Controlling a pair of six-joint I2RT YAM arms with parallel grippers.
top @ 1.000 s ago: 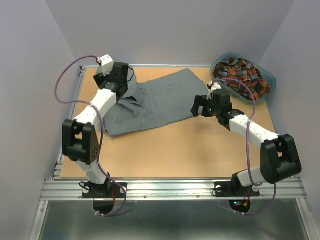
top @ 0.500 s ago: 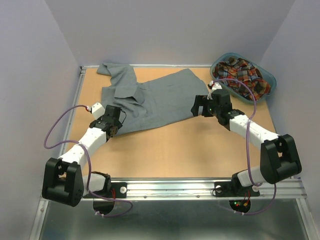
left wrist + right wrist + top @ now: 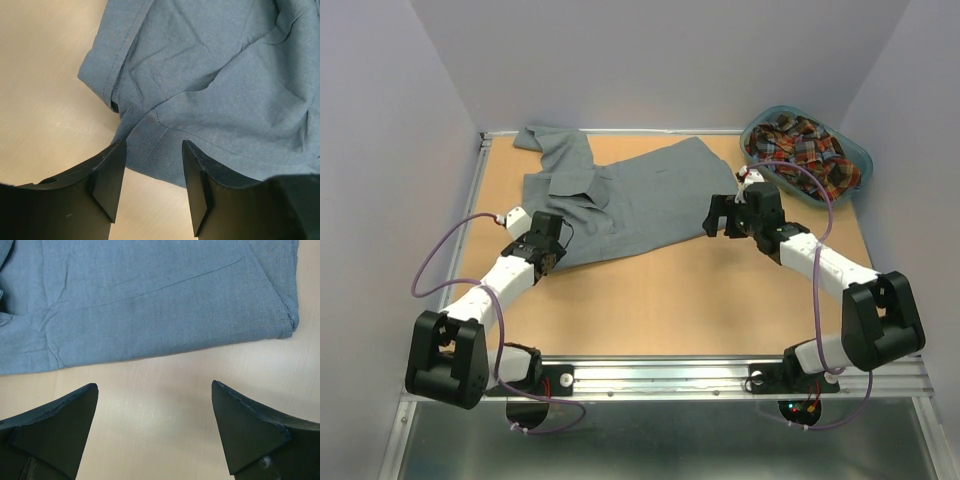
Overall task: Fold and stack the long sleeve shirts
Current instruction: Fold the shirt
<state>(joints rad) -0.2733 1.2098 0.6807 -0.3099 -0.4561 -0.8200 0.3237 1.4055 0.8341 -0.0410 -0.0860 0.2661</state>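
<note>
The grey long sleeve shirt (image 3: 640,200) lies spread over the far half of the table, its collar end bunched at the far left. My left gripper (image 3: 558,252) is open at the shirt's near left corner. In the left wrist view the hem corner (image 3: 150,150) lies between its open fingertips (image 3: 117,165). My right gripper (image 3: 712,220) is open and empty at the shirt's right edge. In the right wrist view it (image 3: 154,385) hovers over bare wood just short of the shirt's edge (image 3: 150,300). The plaid shirt (image 3: 800,150) lies crumpled in the basket.
The teal oval basket (image 3: 861,160) stands at the far right corner. Bare wooden tabletop (image 3: 670,310) lies in front of the shirt. Grey walls enclose the table on three sides.
My left arm has swung from the shirt's far left collar area back to its near left corner, leaving the collar end uncovered. My right gripper has barely moved.
</note>
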